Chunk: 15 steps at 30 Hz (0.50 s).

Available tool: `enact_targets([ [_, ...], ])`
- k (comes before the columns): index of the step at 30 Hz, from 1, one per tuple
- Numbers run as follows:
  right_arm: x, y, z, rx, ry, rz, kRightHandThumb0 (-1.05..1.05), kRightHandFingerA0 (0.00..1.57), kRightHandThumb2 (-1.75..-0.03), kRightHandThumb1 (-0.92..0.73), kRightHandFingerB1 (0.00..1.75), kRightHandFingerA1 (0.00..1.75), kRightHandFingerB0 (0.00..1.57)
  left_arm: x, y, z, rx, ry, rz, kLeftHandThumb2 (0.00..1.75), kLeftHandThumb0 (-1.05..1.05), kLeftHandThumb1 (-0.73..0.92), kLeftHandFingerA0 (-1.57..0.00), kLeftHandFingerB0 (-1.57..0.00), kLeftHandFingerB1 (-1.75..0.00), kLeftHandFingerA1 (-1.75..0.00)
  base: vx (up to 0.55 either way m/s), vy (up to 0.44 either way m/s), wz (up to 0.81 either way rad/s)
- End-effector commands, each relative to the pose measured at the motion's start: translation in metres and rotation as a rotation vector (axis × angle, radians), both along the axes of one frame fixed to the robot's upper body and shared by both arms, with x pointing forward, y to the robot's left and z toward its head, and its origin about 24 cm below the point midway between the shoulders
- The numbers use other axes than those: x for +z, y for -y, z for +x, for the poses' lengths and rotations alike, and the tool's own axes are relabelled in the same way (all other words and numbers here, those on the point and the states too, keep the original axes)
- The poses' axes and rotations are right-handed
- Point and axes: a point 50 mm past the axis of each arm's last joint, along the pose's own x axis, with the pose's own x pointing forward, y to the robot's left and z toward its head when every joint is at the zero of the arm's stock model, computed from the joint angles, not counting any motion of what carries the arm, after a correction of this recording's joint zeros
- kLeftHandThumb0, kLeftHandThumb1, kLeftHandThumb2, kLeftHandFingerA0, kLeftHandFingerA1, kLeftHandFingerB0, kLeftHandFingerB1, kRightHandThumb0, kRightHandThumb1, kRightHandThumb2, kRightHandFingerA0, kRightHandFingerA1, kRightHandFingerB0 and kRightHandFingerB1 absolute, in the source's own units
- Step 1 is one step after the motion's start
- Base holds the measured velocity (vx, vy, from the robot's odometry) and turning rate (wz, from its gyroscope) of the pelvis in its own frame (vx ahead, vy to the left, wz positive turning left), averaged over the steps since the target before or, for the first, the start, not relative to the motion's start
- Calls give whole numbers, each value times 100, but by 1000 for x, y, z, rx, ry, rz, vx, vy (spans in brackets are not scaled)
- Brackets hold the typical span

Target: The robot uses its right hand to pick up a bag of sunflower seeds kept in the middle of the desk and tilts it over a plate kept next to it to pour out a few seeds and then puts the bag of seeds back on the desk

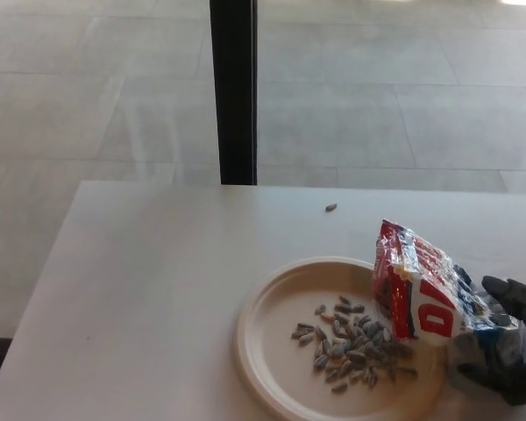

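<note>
We see a black post (234, 88) rising just behind the far edge. Beyond it lies a grey tiled floor (88, 96), with bright glare patches along the top.

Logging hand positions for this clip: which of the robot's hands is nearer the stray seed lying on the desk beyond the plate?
Right. The right hand is open around the seed bag by the plate, nearer the camera and right of the stray seed. The left hand is not in view.

Seeds (352, 344) lie in the plate (267, 326) (bag (421, 285) at its right).
</note>
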Motion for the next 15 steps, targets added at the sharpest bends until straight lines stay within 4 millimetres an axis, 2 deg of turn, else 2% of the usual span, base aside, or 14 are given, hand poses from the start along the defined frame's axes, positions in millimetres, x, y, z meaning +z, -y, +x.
enact_targets([
  [1,17,8,-6,71,-67,76,-65,0,-62,-33,1,0,0,4,-5,-4,13,11,24,63,-78,76,-46,-45,-37,-50,0,0,0],
  [4,31,12,-8,95,-13,119,-71,0,-65,-37,0,0,0,4,-5,-4,17,14,23,63,-76,76,-47,-46,-39,-50,0,0,0],
  [7,36,13,-10,91,5,145,-72,0,-65,-35,0,0,0,4,-5,-4,19,11,24,63,-76,75,-48,-47,-39,-50,0,0,0],
  [11,52,21,-12,57,86,245,-75,0,-68,-36,0,0,0,4,-5,-8,20,-2,28,63,-76,76,-45,-45,-39,-49,0,0,0],
  [14,74,39,-16,53,167,228,-76,0,-68,-43,0,0,0,4,-5,-8,27,0,25,63,-79,74,-46,-45,-39,-51,0,0,0],
  [15,85,58,-25,29,182,211,-78,0,-70,-39,0,0,0,3,-4,-8,35,3,23,62,-80,73,-48,-47,-40,-52,0,0,0],
])
